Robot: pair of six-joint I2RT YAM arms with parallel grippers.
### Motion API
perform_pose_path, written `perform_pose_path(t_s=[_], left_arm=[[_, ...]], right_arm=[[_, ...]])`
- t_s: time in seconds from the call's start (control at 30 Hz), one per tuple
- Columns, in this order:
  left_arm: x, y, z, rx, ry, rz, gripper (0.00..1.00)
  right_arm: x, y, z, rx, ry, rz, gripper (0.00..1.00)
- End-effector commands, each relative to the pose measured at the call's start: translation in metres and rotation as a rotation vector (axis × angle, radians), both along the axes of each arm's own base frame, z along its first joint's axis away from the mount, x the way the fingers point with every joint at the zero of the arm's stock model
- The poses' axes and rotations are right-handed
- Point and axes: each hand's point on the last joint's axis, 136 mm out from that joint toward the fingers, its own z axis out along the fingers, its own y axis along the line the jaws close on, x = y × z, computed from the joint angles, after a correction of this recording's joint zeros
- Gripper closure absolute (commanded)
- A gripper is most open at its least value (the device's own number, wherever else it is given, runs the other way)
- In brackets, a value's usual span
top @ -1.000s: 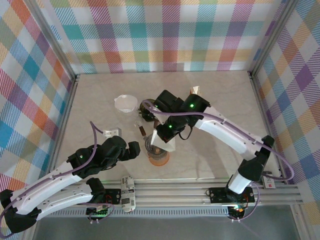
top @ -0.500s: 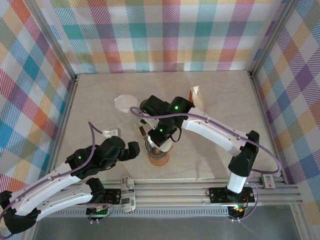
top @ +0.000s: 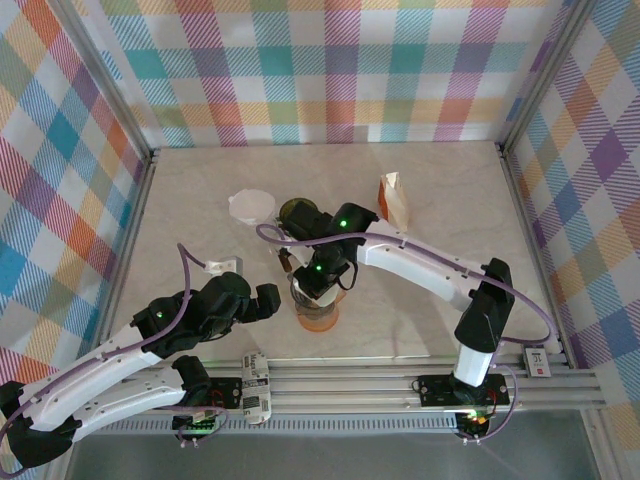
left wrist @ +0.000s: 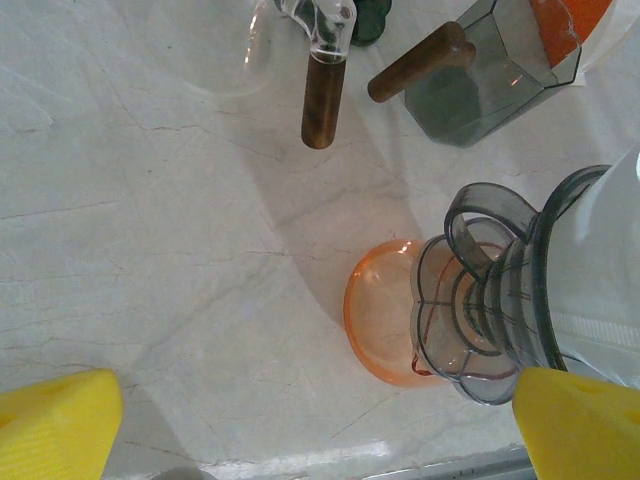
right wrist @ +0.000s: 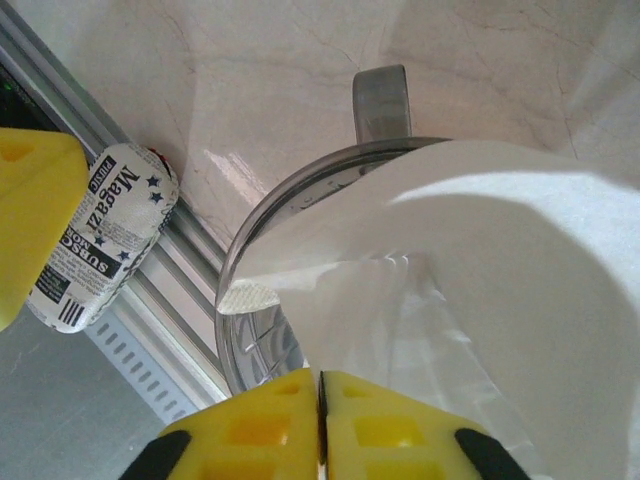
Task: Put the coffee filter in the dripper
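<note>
The right arm (top: 430, 265) is reaching from its base across the table (top: 200, 200), elbow bent, with its wrist tipping steeply down over the dripper (right wrist: 262, 262). The right gripper (right wrist: 320, 380) is pressing its 2 yellow fingers (right wrist: 250, 425) together, with only a thin seam between them, on the near edge of the coffee filter (right wrist: 470, 260). The filter is sitting opened inside the dripper, just ahead of those fingertips, its white paper covering most of the grey rim. The left arm (top: 120, 350) is lying low, its forearm stretching toward the dripper. The left gripper (left wrist: 318, 425) is standing wide open and holding nothing. The dripper, on its orange saucer (left wrist: 375, 320), is resting just ahead of it, off toward 1 fingertip.
</note>
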Motion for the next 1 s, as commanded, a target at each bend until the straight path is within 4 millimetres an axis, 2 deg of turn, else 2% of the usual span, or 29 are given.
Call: perform_pose_path(t_s=[0.0,0.17,0.33,0.5,0.67,0.83,0.97], left_arm=[[0.000,0.003,0.003,0.004,0.001,0.001,0.00],[0.000,0.003,0.005,-0.003,-0.002,0.000,0.00],[0.000,0.000,0.008,-0.017,-0.004,-0.003,0.00],[0.000,-0.004,0.012,-0.039,-0.007,-0.015,0.00],[0.007,-0.021,0.031,-0.081,-0.039,-0.067,0.00],[0.018,-0.052,0.047,-0.096,-0.018,-0.167,0.07],[0.024,-0.072,0.045,-0.068,0.037,-0.236,0.15]], right_arm=[[-0.002,0.004,0.003,0.026,-0.005,0.001,0.81],[-0.002,0.001,0.016,0.079,-0.037,-0.016,0.55],[0.001,-0.005,0.038,0.138,-0.103,-0.039,0.39],[0.002,-0.013,0.059,0.187,-0.151,-0.073,0.30],[0.016,-0.026,0.077,0.256,-0.236,-0.164,0.25],[0.039,-0.042,0.076,0.300,-0.254,-0.261,0.23],[0.045,-0.051,0.064,0.296,-0.238,-0.294,0.23]])
